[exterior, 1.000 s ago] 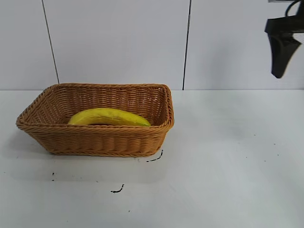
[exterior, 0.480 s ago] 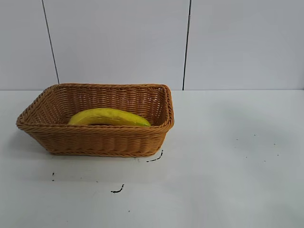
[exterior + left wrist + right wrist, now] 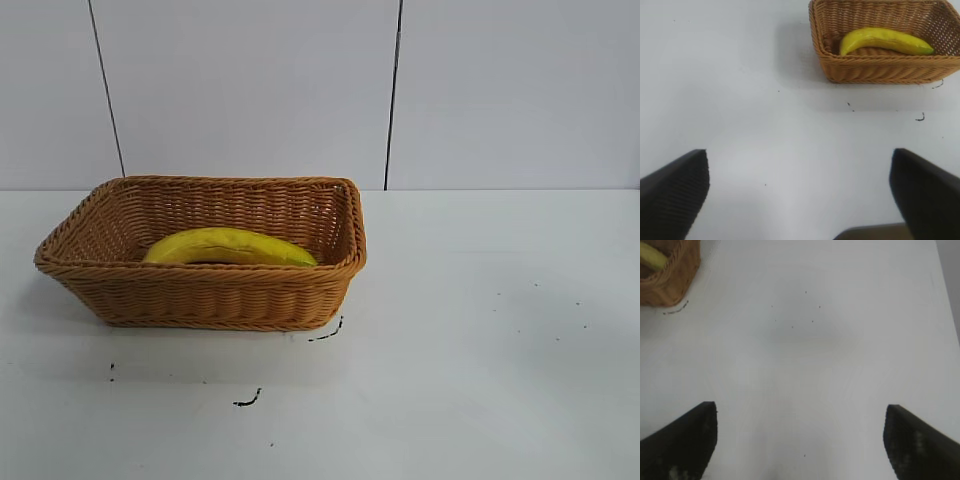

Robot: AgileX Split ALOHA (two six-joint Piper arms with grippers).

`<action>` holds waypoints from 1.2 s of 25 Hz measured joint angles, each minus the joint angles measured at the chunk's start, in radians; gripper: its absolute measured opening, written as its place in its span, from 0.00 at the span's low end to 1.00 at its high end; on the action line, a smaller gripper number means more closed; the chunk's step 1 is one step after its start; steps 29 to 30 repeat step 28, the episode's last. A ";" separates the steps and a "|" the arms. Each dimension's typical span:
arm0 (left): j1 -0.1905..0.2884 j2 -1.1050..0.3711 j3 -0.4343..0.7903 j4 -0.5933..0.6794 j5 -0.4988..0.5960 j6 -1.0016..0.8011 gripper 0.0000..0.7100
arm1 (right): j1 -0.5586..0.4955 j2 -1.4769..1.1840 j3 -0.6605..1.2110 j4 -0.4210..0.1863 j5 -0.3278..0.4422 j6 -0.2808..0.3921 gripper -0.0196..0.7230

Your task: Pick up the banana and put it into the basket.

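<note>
Basket [image 3: 200, 290] sat on the left half of the table [image 3: 480, 350], back wall just behind it. Banana [image 3: 228, 246] lay flat inside the basket, lengthwise along the near wall, curve bowed up, ends pointing down toward the floor of the basket. Nothing was touching it. A few small black marks [image 3: 248, 400] dotted the table in front of the basket and at its near right corner.

Neither arm showed in the exterior view.

Left gripper [image 3: 799, 192]: fingers spread wide, nothing between them, hanging over bare table well short of the basket. Its wrist view had the basket [image 3: 880, 70] far off with the banana [image 3: 885, 41] resting in it.

Right gripper [image 3: 800, 440]: fingers also spread wide, empty, over bare table well apart from the basket. Its wrist view caught only a corner of the basket [image 3: 665, 285] at the frame edge, with a sliver of the banana [image 3: 651, 256] visible over the rim. Table between the gripper and that corner showed only tiny specks.
</note>
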 joint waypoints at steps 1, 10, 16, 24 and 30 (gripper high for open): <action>0.000 0.000 0.000 0.000 0.000 0.000 0.98 | 0.000 -0.018 0.000 0.000 0.000 0.000 0.90; 0.000 0.000 0.000 0.000 0.000 0.000 0.98 | 0.001 -0.036 0.000 0.000 0.000 0.000 0.90; 0.000 0.000 0.000 0.000 0.000 0.000 0.98 | 0.001 -0.036 0.000 0.000 0.000 0.000 0.90; 0.000 0.000 0.000 0.000 0.000 0.000 0.98 | 0.003 -0.036 0.000 0.000 0.001 0.000 0.90; 0.000 0.000 0.000 0.000 0.000 0.000 0.98 | 0.003 -0.036 0.000 0.000 0.001 0.000 0.90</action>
